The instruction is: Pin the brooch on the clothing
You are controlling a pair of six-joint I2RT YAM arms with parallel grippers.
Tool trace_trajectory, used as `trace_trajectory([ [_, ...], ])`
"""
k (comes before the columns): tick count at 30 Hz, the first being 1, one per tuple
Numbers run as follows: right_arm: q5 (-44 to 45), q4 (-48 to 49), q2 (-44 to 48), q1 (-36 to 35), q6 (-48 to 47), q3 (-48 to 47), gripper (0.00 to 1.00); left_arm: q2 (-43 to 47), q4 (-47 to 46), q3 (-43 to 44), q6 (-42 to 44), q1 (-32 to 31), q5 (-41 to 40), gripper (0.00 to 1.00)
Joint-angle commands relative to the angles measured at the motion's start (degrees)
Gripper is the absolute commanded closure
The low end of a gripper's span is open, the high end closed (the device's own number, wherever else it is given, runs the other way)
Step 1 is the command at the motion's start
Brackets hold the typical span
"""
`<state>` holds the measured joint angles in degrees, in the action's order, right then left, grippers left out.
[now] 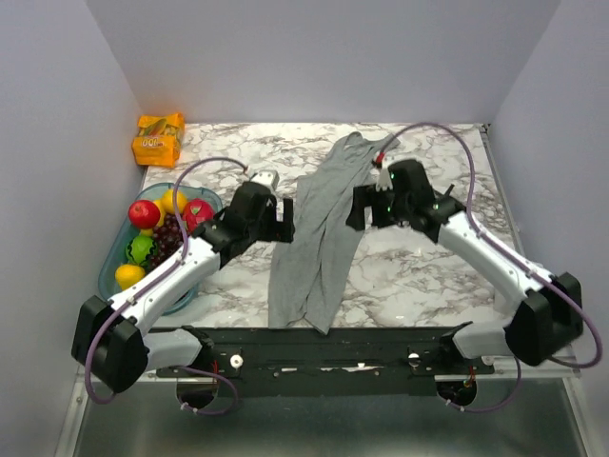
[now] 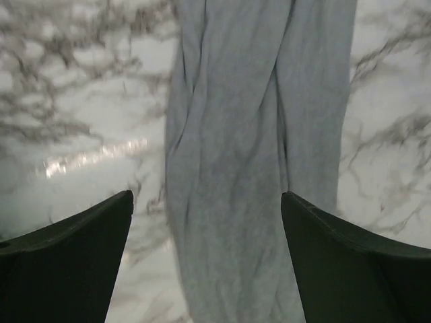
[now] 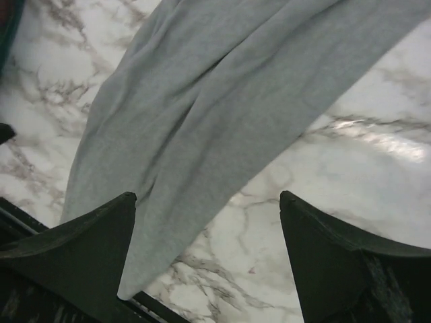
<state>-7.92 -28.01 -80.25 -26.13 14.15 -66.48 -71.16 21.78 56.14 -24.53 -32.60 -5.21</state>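
Surroundings: the marble table [image 1: 419,276] carries a teal bowl [image 1: 105,271] at its left edge. In the bowl are a red apple [image 1: 145,213], dark grapes [image 1: 169,238], a lemon [image 1: 128,276] and a green fruit [image 1: 141,249]. An orange packet [image 1: 158,139] sits in the far left corner, well apart from both arms. I see nothing lying on the table between either pincer and the clothing.

Clothing [image 1: 319,238]: it lies bunched into a long, creased strip down the middle of the table. It runs from the far right of centre to the black rail [image 1: 304,347] at the near edge.

Left pincer [image 1: 284,219]: it sits just beside the strip's left edge, facing it. Its wrist view shows the fingers [image 2: 67,262] spread wide with nothing gripped. The grey fabric lies beneath the gap and marble shows on both sides.

Right pincer [image 1: 360,208]: it sits just beside the strip's right edge, opposite the left one. Its fingers [image 3: 350,262] are also spread wide and hold nothing. In its wrist view the fabric crosses diagonally under the gap and past the left finger, with bare marble beneath the right finger.

Neither pincer touches the cloth.

Brooch: I cannot make it out in any view.
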Motion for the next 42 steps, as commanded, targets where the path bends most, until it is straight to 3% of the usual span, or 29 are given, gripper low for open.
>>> trace_trajectory([
  [1,3.17,4.71,9.48,-6.81,12.2,16.53,0.09,8.91,5.73,-12.0,-9.45,-3.69,-3.66,0.02],
  [7,6.25,8.14,13.19,-20.43,24.59,28.75,0.12,14.9,7.13,-21.85,-17.38,-8.61,-3.49,0.05],
  [11,7.13,12.0,11.52,-30.53,31.35,31.14,0.13,14.99,9.42,-24.23,-20.81,-10.99,-6.12,0.05],
  [20,10.99,17.37,2.04,-42.06,40.16,29.83,0.19,17.28,7.22,-28.45,-22.93,-11.52,-5.59,0.08],
  [24,14.68,14.13,-3.15,-44.53,42.01,26.14,0.24,17.98,7.57,-28.98,-22.49,-11.52,-5.86,0.09],
  [30,18.03,11.93,-7.46,-44.97,43.94,23.41,0.4,18.16,8.63,-28.54,-21.34,-11.7,-5.95,0.1],
  [33,18.64,10.53,-7.56,-44.97,44.29,23.32,0.53,18.86,8.37,-28.8,-21.26,-12.13,-6.04,0.11],
  [34,18.99,9.82,-7.21,-44.97,44.47,23.41,0.64,18.77,8.45,-28.81,-21.26,-12.22,-6.12,0.11],
  [37,21.8,5.61,-5.02,-44.97,45.17,24.37,0.82,18.07,9.24,-28.45,-21.61,-13.89,-6.83,0.13],
  [42,27.07,-3.71,5.17,-44.01,47.63,28.15,0.91,18.07,10.12,-28.8,-22.92,-16.87,-6.74,0.14],
])
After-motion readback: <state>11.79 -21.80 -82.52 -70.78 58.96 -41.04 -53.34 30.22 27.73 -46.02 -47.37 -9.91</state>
